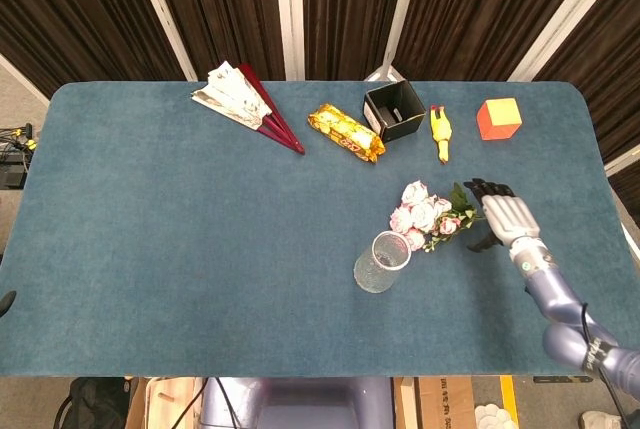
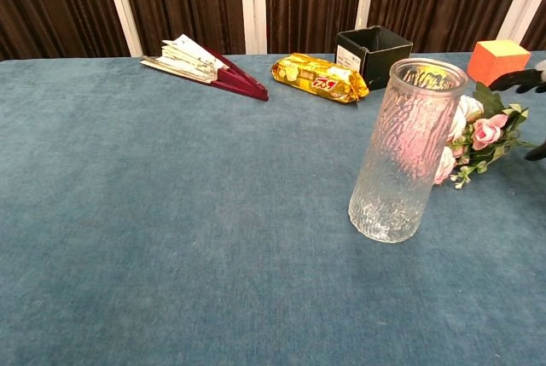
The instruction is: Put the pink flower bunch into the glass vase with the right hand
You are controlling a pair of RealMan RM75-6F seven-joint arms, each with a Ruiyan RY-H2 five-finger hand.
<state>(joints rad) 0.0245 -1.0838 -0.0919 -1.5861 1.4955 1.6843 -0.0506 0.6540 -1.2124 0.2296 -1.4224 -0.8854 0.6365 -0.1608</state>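
The pink flower bunch [image 1: 428, 215] lies flat on the blue table, blooms to the left and green stem pointing right; the chest view shows the flower bunch [image 2: 483, 136] partly behind the vase. The clear glass vase [image 1: 381, 261] stands upright just left and in front of the blooms, and the vase [image 2: 404, 151] is empty. My right hand [image 1: 504, 215] hovers over the stem end with fingers spread, holding nothing; only the fingertips [image 2: 522, 80] of that hand show at the chest view's right edge. My left hand [image 1: 5, 302] is a dark sliver at the left edge.
Along the far side lie a folded fan [image 1: 248, 104], a yellow snack packet [image 1: 345, 132], a black open box [image 1: 394, 110], a yellow rubber chicken [image 1: 440, 131] and an orange cube [image 1: 498, 118]. The table's right edge [image 1: 603, 179] runs close to my right arm.
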